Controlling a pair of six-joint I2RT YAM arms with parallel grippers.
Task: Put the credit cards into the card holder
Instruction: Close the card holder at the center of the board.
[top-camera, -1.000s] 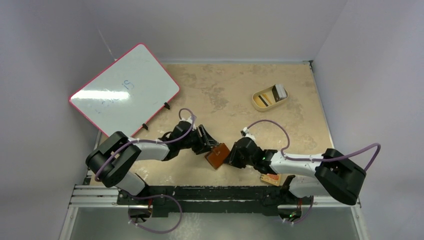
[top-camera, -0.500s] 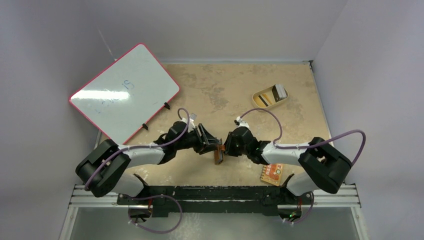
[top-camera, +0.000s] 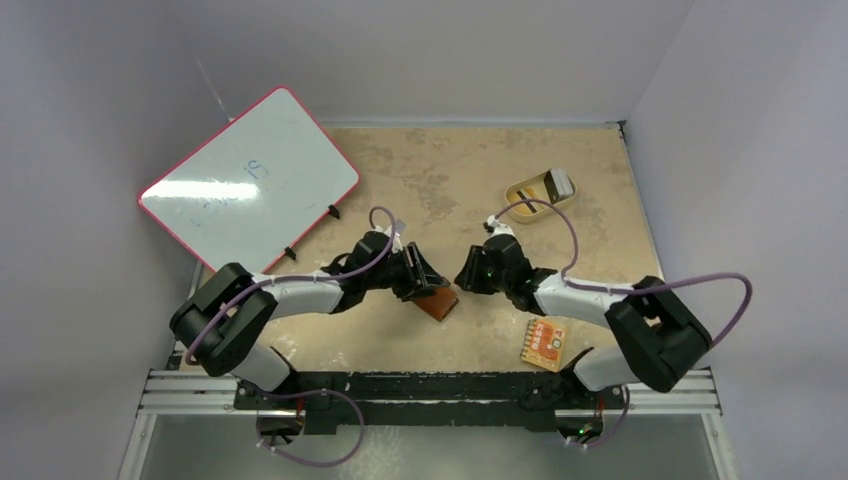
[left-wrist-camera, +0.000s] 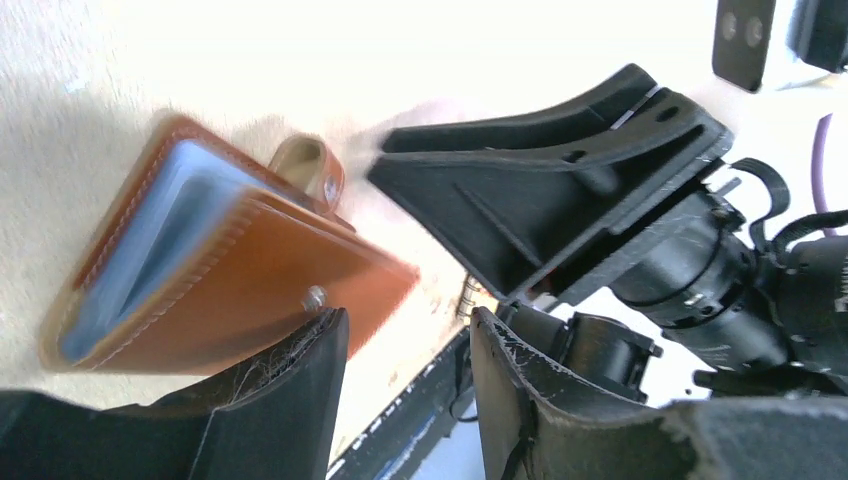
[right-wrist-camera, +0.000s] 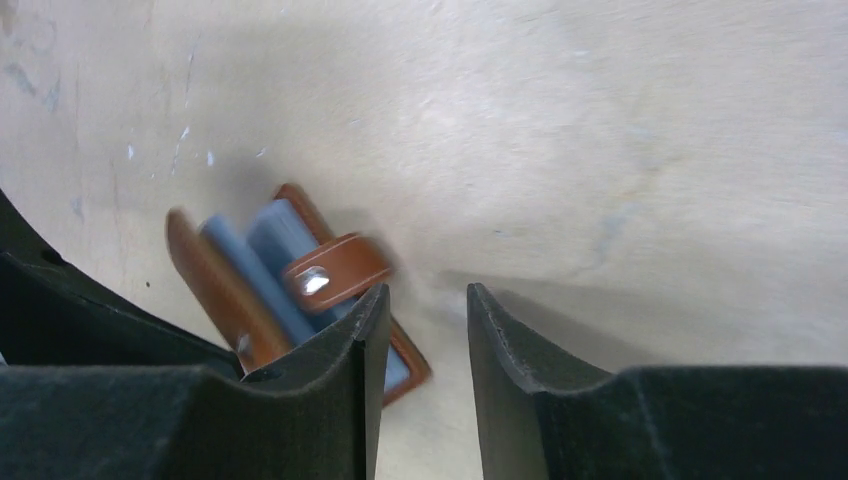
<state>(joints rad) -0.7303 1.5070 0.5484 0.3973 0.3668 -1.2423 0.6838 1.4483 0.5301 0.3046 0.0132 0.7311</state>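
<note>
Note card holder (top-camera: 437, 302) lying on table (top-camera: 420, 180) near the front middle, partly open, bluish pockets showing, snap tab unfastened. Find left tool (left-wrist-camera: 408, 335) spread, nothing between its fingers, one finger's outer side against the brown cover. Find right tool (right-wrist-camera: 428, 305) spread too, empty, just beside the holder. Log credit cards (top-camera: 548, 186) in tan dish (top-camera: 512, 192), well apart at far right. Mark orange-red spiral notebook near right arm's base.

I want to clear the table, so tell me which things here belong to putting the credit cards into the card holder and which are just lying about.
For the job: card holder; credit cards, sitting in the tan dish.
Lying about: whiteboard; orange-red spiral notebook.
</note>
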